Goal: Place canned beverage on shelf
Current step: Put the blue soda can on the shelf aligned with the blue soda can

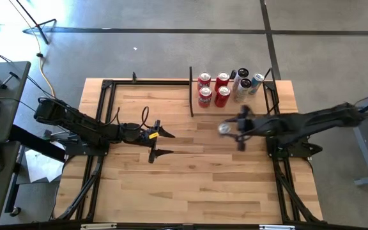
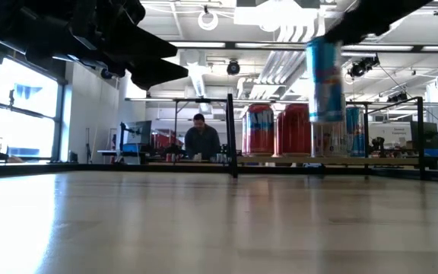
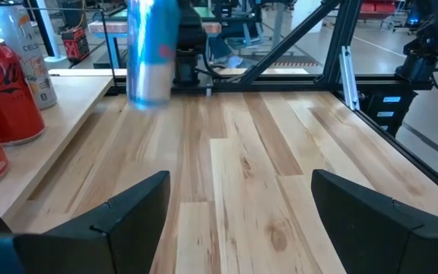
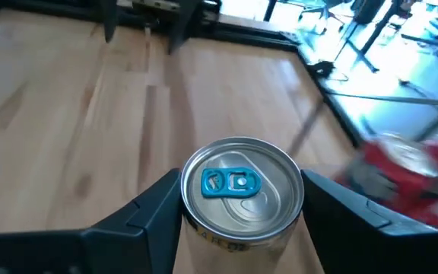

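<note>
Right claw [image 4: 242, 205] clamped on blue can [image 4: 240, 186], lifted | left claw [image 1: 156, 143] wide open, idle

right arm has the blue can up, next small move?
Probably carry it toward the pale wooden shelf and its free patch. The right pincer grips the blue-tabbed silver can, which hangs above the tabletop short of the shelf, where red cans already stand. The left pincer waits open mid-table.
</note>
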Robot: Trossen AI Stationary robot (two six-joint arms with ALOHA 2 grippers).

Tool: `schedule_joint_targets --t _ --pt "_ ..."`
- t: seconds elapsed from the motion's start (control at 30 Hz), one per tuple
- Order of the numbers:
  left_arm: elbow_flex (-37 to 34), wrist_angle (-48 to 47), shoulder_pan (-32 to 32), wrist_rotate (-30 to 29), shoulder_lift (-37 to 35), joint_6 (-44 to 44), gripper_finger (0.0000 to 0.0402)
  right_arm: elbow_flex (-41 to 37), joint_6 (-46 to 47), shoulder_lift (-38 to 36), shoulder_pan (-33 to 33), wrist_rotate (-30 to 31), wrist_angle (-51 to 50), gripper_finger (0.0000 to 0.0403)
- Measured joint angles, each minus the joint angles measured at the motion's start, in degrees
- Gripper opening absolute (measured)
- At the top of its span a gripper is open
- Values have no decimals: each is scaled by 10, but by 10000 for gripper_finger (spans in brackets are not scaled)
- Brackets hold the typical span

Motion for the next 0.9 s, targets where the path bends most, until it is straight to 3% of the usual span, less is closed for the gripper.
schedule_joint_targets --t 0.2,0.47,0.9 --pt "0 0 0 0 0 0 310 0 -41 -153 -45 48 -115 216" --pt "0 0 0 0 0 0 310 0 -55 -285 -148 83 -221 215" --pt "0 1 0 0 0 1 310 0 -55 -342 -264 97 -309 215"
